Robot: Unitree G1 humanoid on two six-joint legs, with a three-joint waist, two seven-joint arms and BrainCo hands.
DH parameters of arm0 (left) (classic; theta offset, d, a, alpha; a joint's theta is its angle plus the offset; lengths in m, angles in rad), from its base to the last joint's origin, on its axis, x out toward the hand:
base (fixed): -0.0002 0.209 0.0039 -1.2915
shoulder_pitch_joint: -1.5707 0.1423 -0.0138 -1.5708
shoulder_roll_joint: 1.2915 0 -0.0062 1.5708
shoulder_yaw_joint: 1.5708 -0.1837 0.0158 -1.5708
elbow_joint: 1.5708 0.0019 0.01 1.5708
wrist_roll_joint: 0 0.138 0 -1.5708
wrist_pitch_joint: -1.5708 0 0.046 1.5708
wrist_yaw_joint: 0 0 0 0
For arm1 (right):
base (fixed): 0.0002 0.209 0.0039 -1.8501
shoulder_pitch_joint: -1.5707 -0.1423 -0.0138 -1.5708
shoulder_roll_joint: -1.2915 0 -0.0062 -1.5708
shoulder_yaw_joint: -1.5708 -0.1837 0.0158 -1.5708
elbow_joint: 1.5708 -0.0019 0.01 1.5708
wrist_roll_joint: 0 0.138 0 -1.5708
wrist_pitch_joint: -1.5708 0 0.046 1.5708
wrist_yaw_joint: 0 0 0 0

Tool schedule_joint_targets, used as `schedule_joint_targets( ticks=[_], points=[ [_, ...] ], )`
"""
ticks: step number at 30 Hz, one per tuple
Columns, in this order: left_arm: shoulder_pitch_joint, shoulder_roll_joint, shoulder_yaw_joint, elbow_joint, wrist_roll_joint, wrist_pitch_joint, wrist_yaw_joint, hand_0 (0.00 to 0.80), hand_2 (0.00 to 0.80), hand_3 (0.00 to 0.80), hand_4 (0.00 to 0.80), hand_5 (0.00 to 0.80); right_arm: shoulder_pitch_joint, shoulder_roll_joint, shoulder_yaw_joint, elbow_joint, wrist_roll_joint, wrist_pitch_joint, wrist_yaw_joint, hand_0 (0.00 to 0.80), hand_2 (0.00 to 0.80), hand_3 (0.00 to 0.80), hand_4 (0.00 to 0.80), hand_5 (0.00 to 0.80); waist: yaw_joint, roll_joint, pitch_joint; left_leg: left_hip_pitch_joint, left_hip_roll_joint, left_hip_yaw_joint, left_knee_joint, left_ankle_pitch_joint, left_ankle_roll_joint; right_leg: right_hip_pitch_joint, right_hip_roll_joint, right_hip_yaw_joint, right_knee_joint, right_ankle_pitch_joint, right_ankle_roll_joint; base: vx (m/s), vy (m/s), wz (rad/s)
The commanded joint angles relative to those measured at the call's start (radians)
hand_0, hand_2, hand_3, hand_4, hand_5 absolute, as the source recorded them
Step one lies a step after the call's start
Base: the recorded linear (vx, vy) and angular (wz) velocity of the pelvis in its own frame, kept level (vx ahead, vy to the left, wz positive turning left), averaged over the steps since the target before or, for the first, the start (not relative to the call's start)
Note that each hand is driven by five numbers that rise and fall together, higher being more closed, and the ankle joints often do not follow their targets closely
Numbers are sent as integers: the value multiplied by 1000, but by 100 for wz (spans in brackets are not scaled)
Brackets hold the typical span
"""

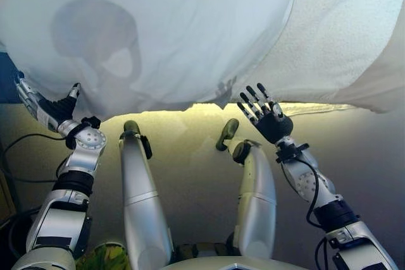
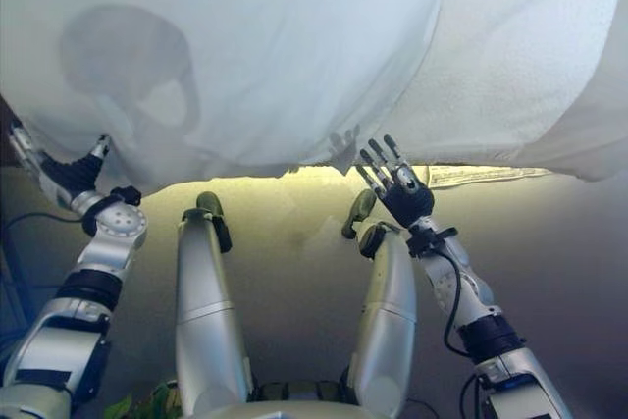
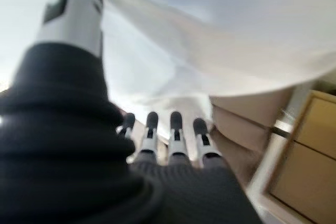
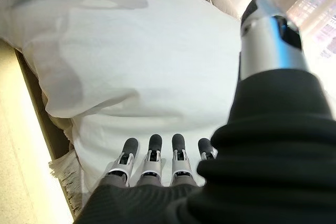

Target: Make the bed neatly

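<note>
Left eye view: left robot hand (image 1: pixel 44 109) at sheet's left edge

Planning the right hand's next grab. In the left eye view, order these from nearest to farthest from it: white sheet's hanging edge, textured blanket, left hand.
1. White sheet's hanging edge, just above the open right hand.
2. Textured blanket, up and to its right.
3. Left hand, far across at the sheet's left edge.
</note>
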Motion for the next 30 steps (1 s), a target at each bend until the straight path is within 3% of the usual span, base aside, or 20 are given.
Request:
schedule_joint_targets(
  ticks=[1,7,14,20,23,30],
  points=[
    [-57,39,-33,9,53,74,20,0,0,0,0,0,-28,-7,-20,-45,25,-20,-11,0,0,0,0,0,16,-13,8,-75,-20,-24,-2,98,77,-45,-44,47,-142,318,89,-8,53,-10],
    [-93,104,-75,87,70,241,26,0,0,0,0,0,-56,-39,-16,-46,37,-1,-12,0,0,0,0,0,0,-10,8,-110,-24,-19,18,90,76,-81,-37,51,-151,324,83,-18,78,-14],
    [-86,107,-133,97,106,277,-2,0,0,0,0,0,-70,-77,-4,-68,34,-5,7,0,0,0,0,0,-10,6,8,-122,-23,-1,-6,100,74,-97,-40,54,-156,309,80,-41,87,-20],
    [-162,174,-209,168,190,473,-54,0,0,0,0,0,-96,-98,1,-58,45,-41,27,0,0,0,0,0,-9,-9,8,-131,-24,-4,-34,104,62,-97,-39,35,-186,313,92,-41,1,-5],
    [-171,182,-246,196,209,534,-113,0,0,0,0,0,-106,-108,9,-54,68,-52,36,0,0,0,0,0,-10,-19,8,-131,-25,-3,-48,106,62,-89,-31,21,-206,319,97,-28,-11,-7],
    [-145,139,-311,221,261,516,-201,0,0,0,0,0,-109,-99,18,-63,54,-57,60,0,0,0,0,0,-19,-20,8,-121,-26,10,-94,118,63,-81,-25,10,-238,321,100,-32,26,-2]
  ],
)
